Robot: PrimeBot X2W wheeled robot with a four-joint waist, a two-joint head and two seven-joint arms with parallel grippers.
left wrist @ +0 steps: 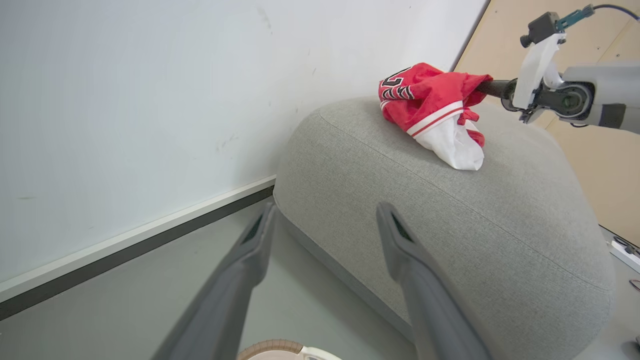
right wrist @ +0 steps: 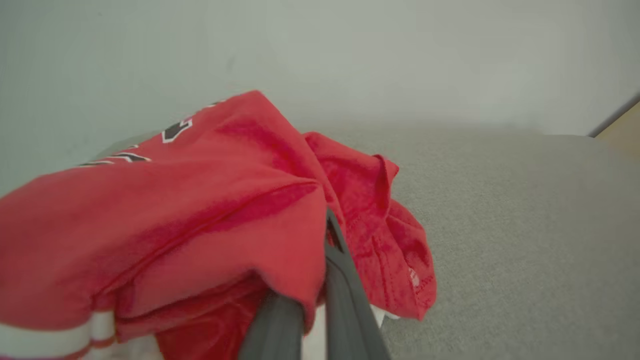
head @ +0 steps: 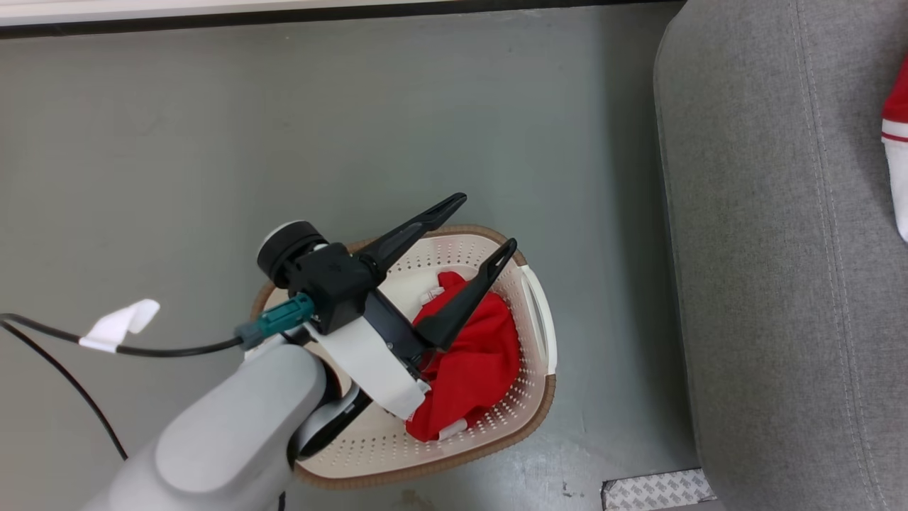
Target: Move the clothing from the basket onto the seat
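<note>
The clothing [head: 472, 362] lies in two places. A plain red piece [head: 489, 333] is bunched inside the basket [head: 521, 419], toward its right half, with a scrap of white trim at its near edge. A numbered piece [left wrist: 430, 107] sits on top of the seat [left wrist: 450, 225] (black-and-white numerals on its upper fold, a red-and-white stripe and a white panel drooping onto the grey cushion).

The left gripper [head: 486, 221] hangs over the basket with its two dark fingers spread wide and nothing between them. In the head view one finger crosses above the plain red piece and the other points past the basket's far brown rim; whether either touches the cloth cannot be told.

The right gripper [left wrist: 492, 89] has its fingers pinched together on the numbered piece, and in its own wrist view the red fabric drapes over the left finger only.

The basket stands on the grey floor [head: 355, 128] near the seat's edge, with a strip of floor between them. A black cable [head: 163, 349] with a white tag trails from the left wrist
</note>
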